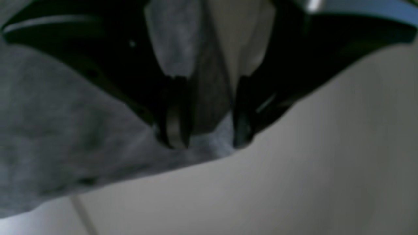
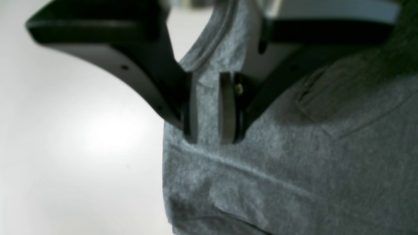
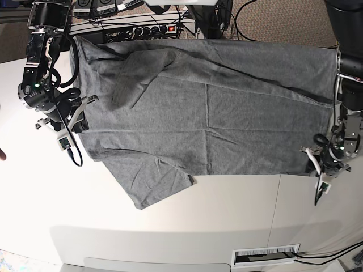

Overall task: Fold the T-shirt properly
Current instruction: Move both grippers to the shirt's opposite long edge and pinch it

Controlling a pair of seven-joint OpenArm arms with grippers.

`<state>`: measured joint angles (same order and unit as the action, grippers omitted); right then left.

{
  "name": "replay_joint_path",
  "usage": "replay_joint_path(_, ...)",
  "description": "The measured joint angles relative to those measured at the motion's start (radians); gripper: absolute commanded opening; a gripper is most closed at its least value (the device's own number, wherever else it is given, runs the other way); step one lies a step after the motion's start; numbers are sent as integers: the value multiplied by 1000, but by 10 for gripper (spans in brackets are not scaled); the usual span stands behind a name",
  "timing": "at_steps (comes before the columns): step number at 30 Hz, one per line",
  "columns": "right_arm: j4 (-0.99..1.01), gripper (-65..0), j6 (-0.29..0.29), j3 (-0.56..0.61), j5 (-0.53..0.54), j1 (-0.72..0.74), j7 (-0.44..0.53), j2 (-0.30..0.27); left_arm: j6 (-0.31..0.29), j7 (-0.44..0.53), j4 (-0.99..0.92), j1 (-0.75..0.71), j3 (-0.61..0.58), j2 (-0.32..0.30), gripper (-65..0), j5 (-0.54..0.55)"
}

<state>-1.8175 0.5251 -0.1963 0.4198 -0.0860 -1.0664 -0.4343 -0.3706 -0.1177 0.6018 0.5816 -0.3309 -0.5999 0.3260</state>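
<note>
At the bench's (image 3: 187, 209) left edge in the base view, the right arm's fingers (image 2: 209, 107) hover above the grey T-shirt (image 3: 210, 113) near its ribbed neck, part open and empty. The T-shirt lies spread flat across the bench's far half, one sleeve pointing toward the near edge, the other folded over the body. At the right edge, the left arm's fingers (image 1: 204, 140) stand partly open over the hem, cloth between them but not clamped.
</note>
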Motion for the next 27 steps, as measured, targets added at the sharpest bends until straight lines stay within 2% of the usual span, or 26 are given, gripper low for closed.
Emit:
replay_joint_path(4, 0, -525, 0, 0, 0, 0, 0, 0, 5, 6, 0, 0, 0, 13, -500, -11)
replay_joint_path(8, 0, -525, 0, 0, 0, 0, 0, 0, 6, 15, 0, 1, 0, 18, -650, -80)
replay_joint_path(11, 0, -525, 0, 0, -4, 4, 2, 0, 1, 14, 5, 1, 0, 13, -650, -91)
replay_joint_path(12, 0, -525, 0, 0, -9, 9, 13, 0, -19, 11, 10, 0, 0, 7, -650, -99)
replay_joint_path(15, 1, -525, 4, 0, -40, 51, 48, 0, -137, -10, 50, -2, 0, -19, -650, -90)
replay_joint_path(17, 1, -525, 3, 0, -46, 87, 53, 2, -182, -69, 91, -2, 0, -32, -650, -42)
replay_joint_path(20, 44, -525, 4, 1, -45, 136, 69, 11, -183, -177, 161, -2, 0, -40, -650, 51)
replay_joint_path(23, 137, -515, 5, 19, -51, 193, 78, 27, -184, -198, 219, -2, 0, -58, -650, 101)
replay_joint_path(27, 264, -400, 6, 66, -50, 296, 82, 27, -184, -233, 289, -2, 0, -91, -650, 114)
